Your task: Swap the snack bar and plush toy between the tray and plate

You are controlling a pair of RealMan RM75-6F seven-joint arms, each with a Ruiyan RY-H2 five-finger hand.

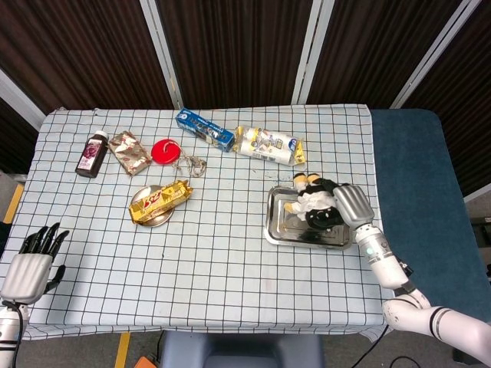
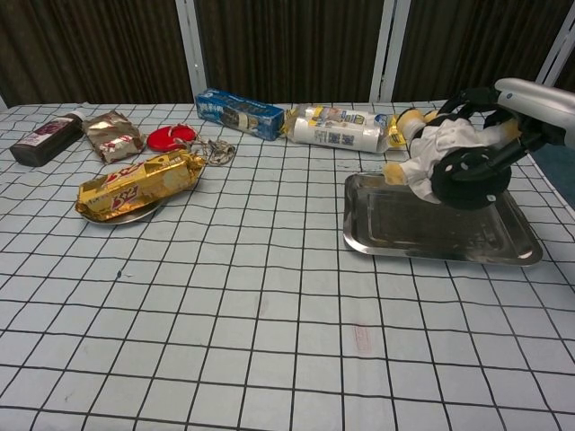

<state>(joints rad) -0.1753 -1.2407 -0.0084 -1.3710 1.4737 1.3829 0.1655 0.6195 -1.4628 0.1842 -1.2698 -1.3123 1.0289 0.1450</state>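
The right hand [image 1: 351,204] reaches in from the near right corner of the tabletop [image 1: 230,261], forearm angled up toward the metal tray [image 1: 307,234], and its fingers are wrapped around the black-and-white plush toy [image 1: 314,201]. In the chest view the toy [image 2: 440,157] is raised clear of the tray floor [image 2: 422,224], hanging over the tray's far right part, with the dark fingers [image 2: 476,171] clasped about its body. The left hand [image 1: 31,264] hovers at the near left edge, palm side down, fingers spread and holding nothing; it appears only in the head view. The snack bar [image 1: 159,201], in a gold wrapper, lies across the small round metal plate [image 1: 146,215] at left centre, overhanging the rim; the chest view [image 2: 139,184] shows it tilted, one end resting higher than the other. Along the far side lie a dark bottle [image 1: 92,154], a crinkled brown packet [image 1: 130,151], a red disc [image 1: 164,150] with a cord beside it, a blue box [image 1: 204,129] and a white packet with a yellow end [image 1: 268,145]. The head view gives the full layout and both arms; the chest view alone shows the gap between toy and tray.
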